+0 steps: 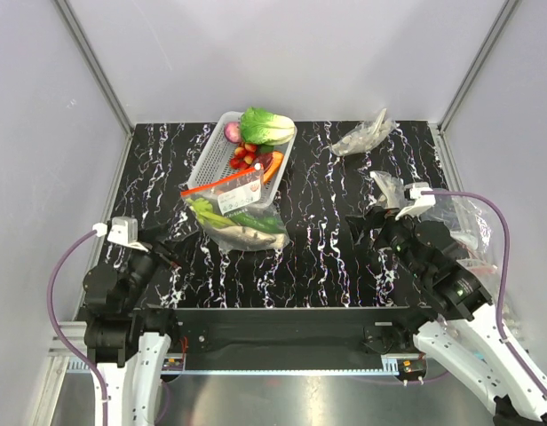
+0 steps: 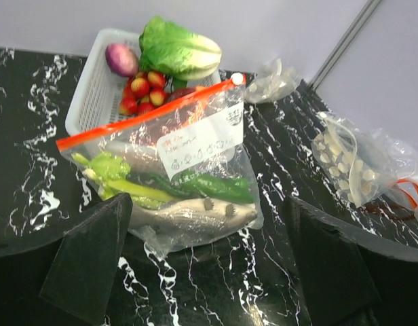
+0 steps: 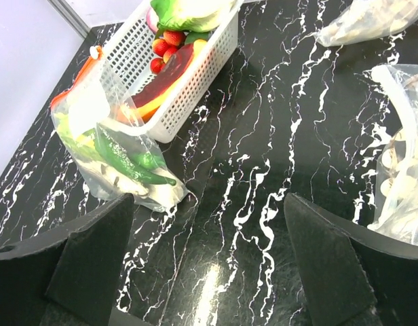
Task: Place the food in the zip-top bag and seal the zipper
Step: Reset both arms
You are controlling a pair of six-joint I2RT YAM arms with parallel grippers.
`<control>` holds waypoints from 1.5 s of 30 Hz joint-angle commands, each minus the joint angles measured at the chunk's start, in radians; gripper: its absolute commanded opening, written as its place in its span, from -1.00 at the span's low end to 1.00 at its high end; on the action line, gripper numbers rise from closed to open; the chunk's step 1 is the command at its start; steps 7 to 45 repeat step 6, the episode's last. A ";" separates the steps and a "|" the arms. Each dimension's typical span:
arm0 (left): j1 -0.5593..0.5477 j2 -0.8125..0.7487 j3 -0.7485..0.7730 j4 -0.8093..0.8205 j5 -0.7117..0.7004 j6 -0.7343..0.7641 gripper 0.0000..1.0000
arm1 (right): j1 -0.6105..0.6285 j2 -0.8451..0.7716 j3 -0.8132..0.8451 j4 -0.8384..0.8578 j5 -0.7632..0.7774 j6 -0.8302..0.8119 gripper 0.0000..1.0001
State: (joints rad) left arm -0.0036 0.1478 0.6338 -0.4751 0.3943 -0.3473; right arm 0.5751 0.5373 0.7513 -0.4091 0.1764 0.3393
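Closest to you in each wrist view are the dark fingers. Your left claw (image 2: 209,272) stands spread wide with nothing between them, and your right claw (image 3: 209,265) is spread just as wide and holds nothing. Both hover over the black, white-veined bench (image 1: 327,231), the left one near the bag's lower edge, the right one well apart from it.

Look left of the bench's middle for the clear zip-top bag (image 2: 175,170) with its white, red-printed label (image 2: 199,142). Its bottom rests on the bench and its mouth leans against the near end of the white slotted plastic basket (image 2: 87,95). You can see the food through the plastic — the leek (image 2: 117,178) with pale stalk and green leaves toward the left, a dark green pepper-like piece (image 2: 212,185) toward the right, and the pale whitish root (image 2: 188,214) along the bottom. The thin red-orange zipper strip (image 2: 148,115) runs as one unbroken line across the mouth, with a small white tab (image 2: 237,78) at its right end. You cannot tell whether it is pressed shut along its whole length.

In the basket sit a leafy green cabbage (image 2: 178,47), small red round pieces (image 2: 141,85) and a purple bulb (image 2: 121,58). Two wrinkly clear plastic bags lie apart — the far bag (image 1: 367,135) toward the back right of the bench, the near bag (image 1: 455,222) just beside your right arm.
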 commanded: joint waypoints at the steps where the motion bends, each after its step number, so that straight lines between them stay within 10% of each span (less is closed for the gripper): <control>1: 0.001 -0.013 -0.002 0.053 0.049 0.001 0.98 | 0.003 0.010 0.000 0.035 0.032 0.029 0.95; 45: 0.001 0.001 -0.005 0.056 0.054 -0.002 0.98 | 0.003 0.023 -0.001 0.044 0.009 0.040 0.95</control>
